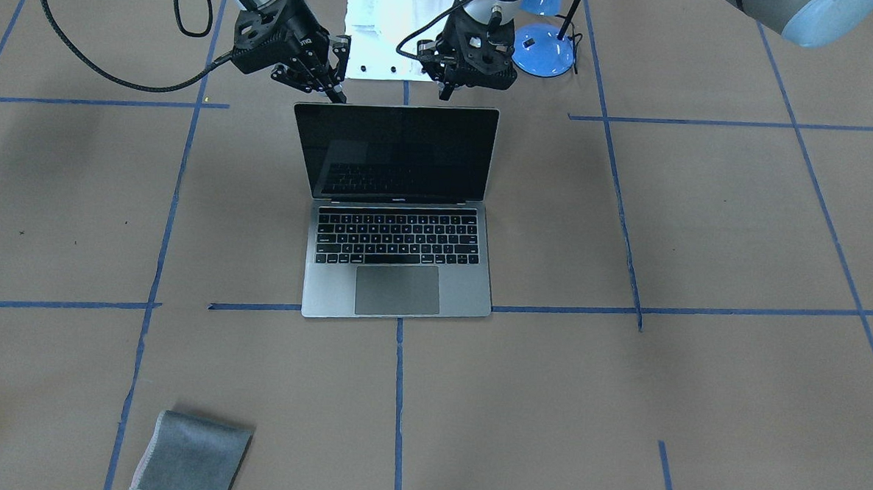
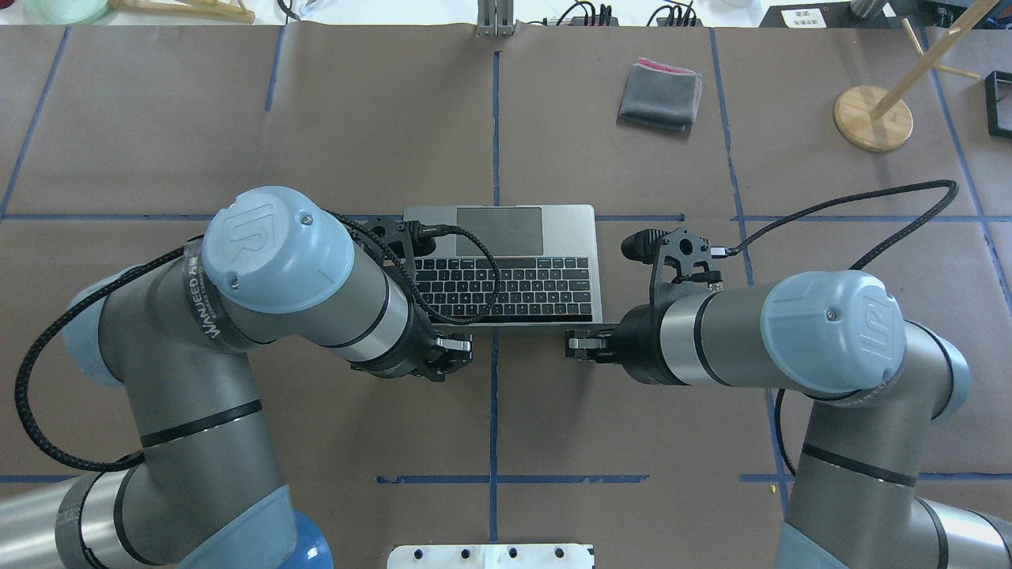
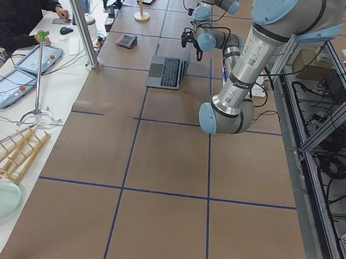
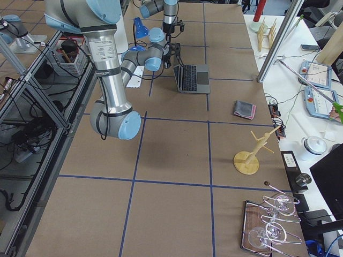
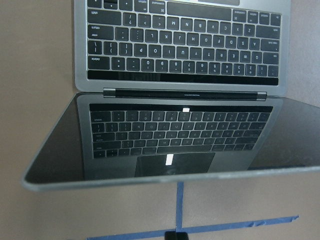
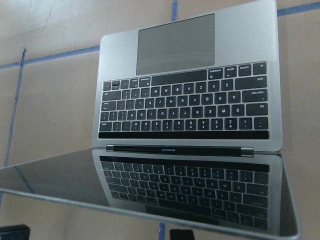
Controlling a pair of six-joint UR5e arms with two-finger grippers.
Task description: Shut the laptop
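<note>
- The table [image 1: 702, 234] is carrying everything. It is one brown surface, and blue tape lines are dividing it into squares.
- Two robot arms are reaching over it, the left arm [image 2: 277, 269] and the right arm [image 2: 791, 332]. Both are bending inward toward the back of the screen.
- One laptop [image 1: 397, 214] is lying near the middle of the table. Its hinge side is facing the robot and its trackpad is pointing away. The lid is standing open and is leaning back a little toward the arms, so the closing is not yet done.
- Two grippers are hanging just behind the top edge of the lid.
  - The right gripper [image 1: 334, 92] is sitting at one upper corner. Its fingers are looking pressed together, with nothing between them.
  - The left gripper [image 1: 445, 91] is sitting nearer the other corner. It is clenched.
  - I cannot tell whether either one is touching the lid.
- I am judging that the approach step is ending. The next move is calling for both grippers to push the top edge forward and down evenly, so that the base is not sliding and the lid is not slamming.
- One wooden stand [image 2: 874, 118], one blue lamp [image 1: 542, 51] and one folded grey cloth [image 1: 191, 459] are lying well apart from the laptop.
</note>
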